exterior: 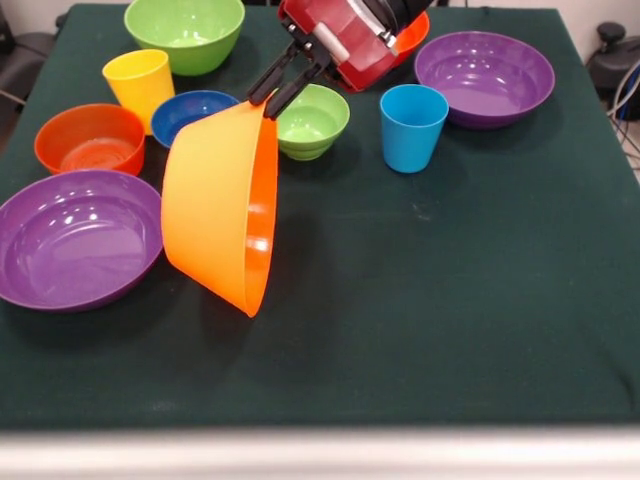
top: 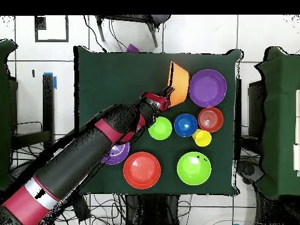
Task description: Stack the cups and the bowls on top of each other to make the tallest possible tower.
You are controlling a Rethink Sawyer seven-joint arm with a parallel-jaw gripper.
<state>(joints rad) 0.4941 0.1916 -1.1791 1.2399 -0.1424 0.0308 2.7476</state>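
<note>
My gripper [exterior: 266, 102] is shut on the upper rim of the big orange bowl [exterior: 215, 205]. The bowl is tipped on its side with its opening facing right; I cannot tell whether its lower edge touches the cloth. In the overhead view the gripper [top: 170, 91] holds the orange bowl [top: 179, 79] beside a purple bowl [top: 207, 88]. The yellow cup [exterior: 140, 85] and light blue cup [exterior: 413, 125] stand upright and apart. The small green bowl [exterior: 312, 120] and dark blue bowl [exterior: 192, 112] sit just behind the orange bowl. No pile shows.
A purple bowl [exterior: 75, 240] and a red-orange bowl [exterior: 90, 138] lie left of the orange bowl. A big green bowl [exterior: 185, 32], a second purple bowl [exterior: 485, 75] and a red-orange bowl [exterior: 418, 32] partly behind the arm sit at the far side.
</note>
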